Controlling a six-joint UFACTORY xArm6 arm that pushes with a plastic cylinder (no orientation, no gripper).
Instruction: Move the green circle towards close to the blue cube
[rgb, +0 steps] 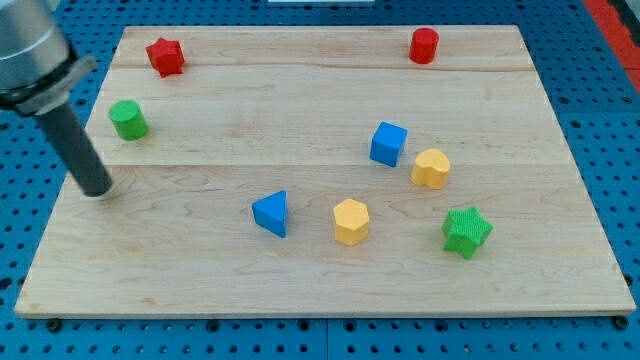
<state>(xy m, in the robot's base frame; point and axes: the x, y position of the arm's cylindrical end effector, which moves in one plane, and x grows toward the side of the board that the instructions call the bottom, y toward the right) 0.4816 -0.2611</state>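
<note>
The green circle (128, 120) stands near the board's left edge, toward the view's top. The blue cube (388, 143) sits right of the board's middle, far to the right of the green circle. My tip (98, 190) rests on the board near the left edge, just below and slightly left of the green circle, apart from it.
A red star (165, 56) is at the top left and a red cylinder (424, 46) at the top right. A yellow block (431, 168) lies just right of the blue cube. A blue triangle (271, 213), a yellow hexagon (351, 221) and a green star (466, 231) lie lower down.
</note>
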